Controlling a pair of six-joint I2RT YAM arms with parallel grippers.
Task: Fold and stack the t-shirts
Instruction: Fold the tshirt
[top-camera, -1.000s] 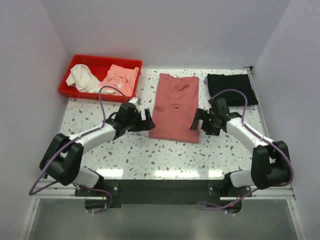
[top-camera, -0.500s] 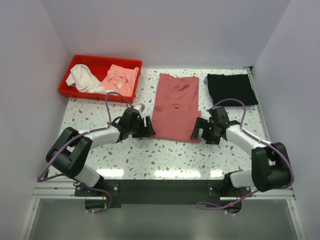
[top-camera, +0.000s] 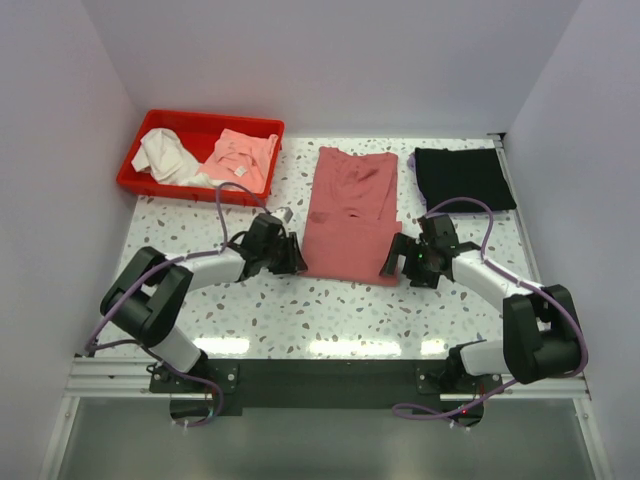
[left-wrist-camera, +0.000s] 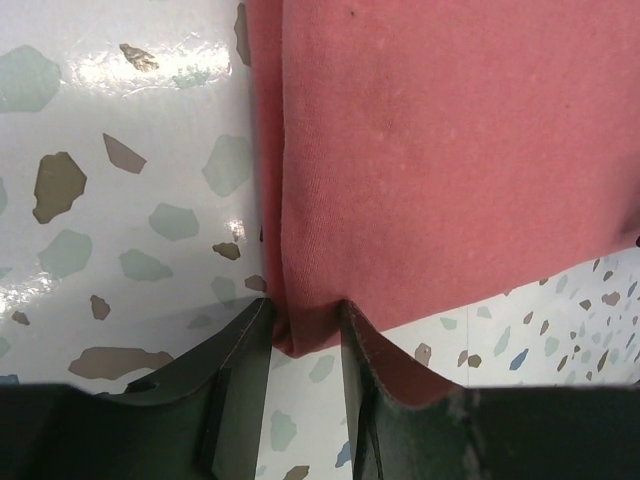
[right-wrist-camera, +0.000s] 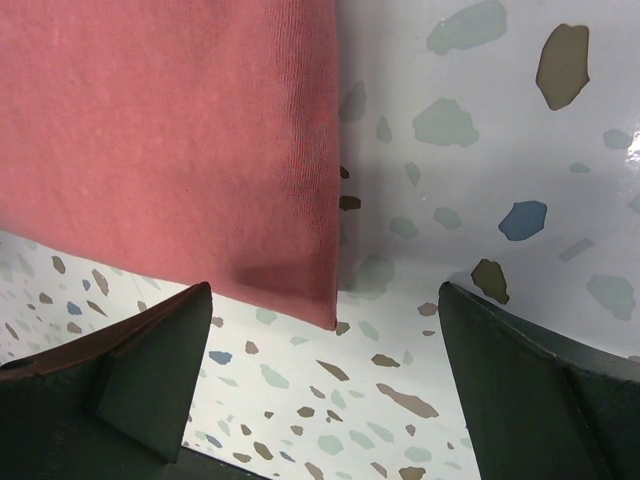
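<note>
The rose-red t-shirt (top-camera: 348, 212) lies folded into a long strip at mid-table. A black t-shirt (top-camera: 463, 178) lies folded at the back right. My left gripper (top-camera: 292, 257) is at the strip's near-left corner. In the left wrist view, that gripper (left-wrist-camera: 305, 322) has its fingers closing on the doubled red edge (left-wrist-camera: 300, 310). My right gripper (top-camera: 397, 262) is low at the near-right corner. In the right wrist view, my right gripper (right-wrist-camera: 325, 300) stands wide open, with the red corner (right-wrist-camera: 300, 270) between its fingers and untouched.
A red bin (top-camera: 135, 172) at the back left holds a white cloth (top-camera: 165, 155) and a pink cloth (top-camera: 242, 155). White walls close in the speckled table (top-camera: 330, 310) on three sides.
My left gripper slid right onto the shirt's near-left corner and is closing on it. The right gripper moved slightly toward the near-right corner and stayed open.
</note>
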